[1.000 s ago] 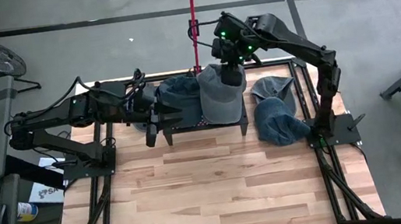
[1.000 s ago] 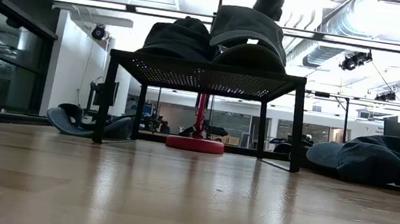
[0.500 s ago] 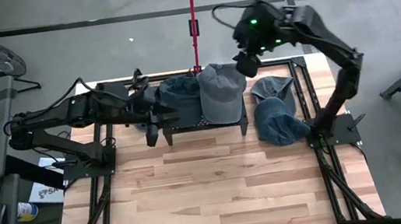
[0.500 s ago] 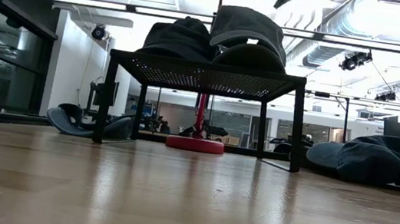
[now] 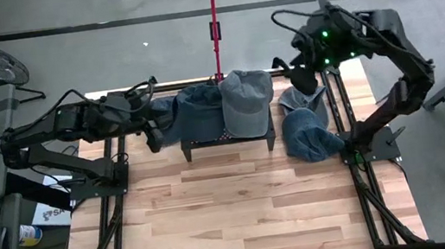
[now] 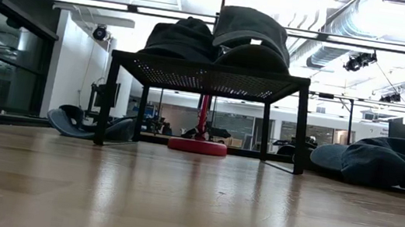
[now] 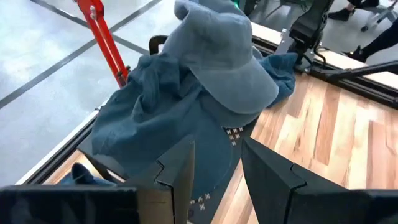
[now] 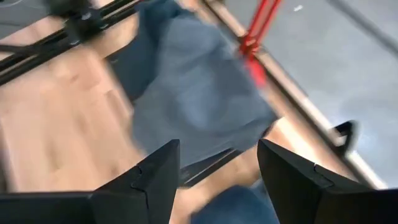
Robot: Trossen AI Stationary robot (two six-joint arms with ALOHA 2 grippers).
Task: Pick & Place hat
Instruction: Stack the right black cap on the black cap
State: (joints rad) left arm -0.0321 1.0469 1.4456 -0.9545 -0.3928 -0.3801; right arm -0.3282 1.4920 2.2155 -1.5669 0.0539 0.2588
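I've swung my right hand (image 5: pixel 307 78) off the grey-blue fabric cap (image 5: pixel 247 102) toward the bench's far right corner, and pulled my left hand (image 5: pixel 154 138) back.

A grey-blue cloth cap with a rounded brim (image 5: pixel 247 102) lies on the right part of the small black mesh stand (image 5: pixel 229 139), its brim toward the front edge. It overlaps a darker blue denim hat (image 5: pixel 200 110) lying just beside it on the left. Two more blue denim hats (image 5: pixel 306 123) lie on the wooden surface, near the stand on its right.
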